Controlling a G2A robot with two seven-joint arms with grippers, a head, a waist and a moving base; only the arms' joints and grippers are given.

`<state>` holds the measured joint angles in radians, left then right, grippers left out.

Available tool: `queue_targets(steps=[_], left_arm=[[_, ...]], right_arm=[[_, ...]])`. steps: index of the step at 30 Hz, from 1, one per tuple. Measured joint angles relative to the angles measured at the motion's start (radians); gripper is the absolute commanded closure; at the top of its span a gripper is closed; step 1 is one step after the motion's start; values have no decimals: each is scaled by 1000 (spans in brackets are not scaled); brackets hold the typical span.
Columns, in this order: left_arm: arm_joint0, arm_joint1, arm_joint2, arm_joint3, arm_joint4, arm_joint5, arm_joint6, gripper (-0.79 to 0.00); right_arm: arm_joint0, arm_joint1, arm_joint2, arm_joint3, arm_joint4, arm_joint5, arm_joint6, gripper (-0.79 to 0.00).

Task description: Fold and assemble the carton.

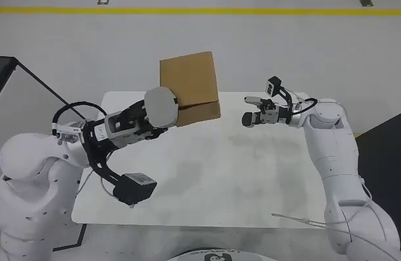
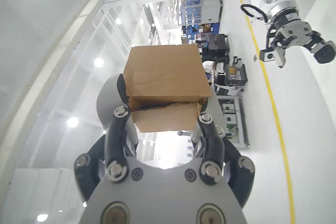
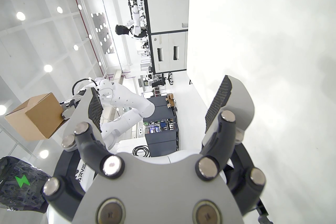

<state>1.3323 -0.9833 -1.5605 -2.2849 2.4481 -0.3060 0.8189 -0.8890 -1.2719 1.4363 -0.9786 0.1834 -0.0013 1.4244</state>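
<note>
Left pincer is clenched across the carton, pinching opposite sides at its flapped end and holding it aloft over the tabletop's far edge. Right pincer gapes wide and empty, also above the tabletop's far side. Judging by the ragged seam between the flaps, closing looks half done. Next, the free pincer should press them flat against a firm grip.

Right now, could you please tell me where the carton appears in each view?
Top view: the carton is held by the left gripper over the far edge of the table.
Left wrist view: the carton sits clamped in that gripper, close up.
Right wrist view: the carton is farther off, past the open right gripper.
Shared landmark: the left gripper holding it.
</note>
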Motion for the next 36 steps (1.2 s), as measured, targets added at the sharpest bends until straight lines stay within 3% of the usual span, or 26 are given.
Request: queue_targets(steps=[4, 10, 36], left_arm=[[16, 6, 2, -9, 133, 72, 26, 0], [29, 13, 8, -14, 214, 107, 39, 0], [17, 27, -15, -24, 200, 234, 47, 0]], right_arm=[[0, 0, 0, 0, 0, 0, 0, -785], [0, 0, 0, 0, 0, 0, 0, -785], [0, 0, 0, 0, 0, 0, 0, -785]])
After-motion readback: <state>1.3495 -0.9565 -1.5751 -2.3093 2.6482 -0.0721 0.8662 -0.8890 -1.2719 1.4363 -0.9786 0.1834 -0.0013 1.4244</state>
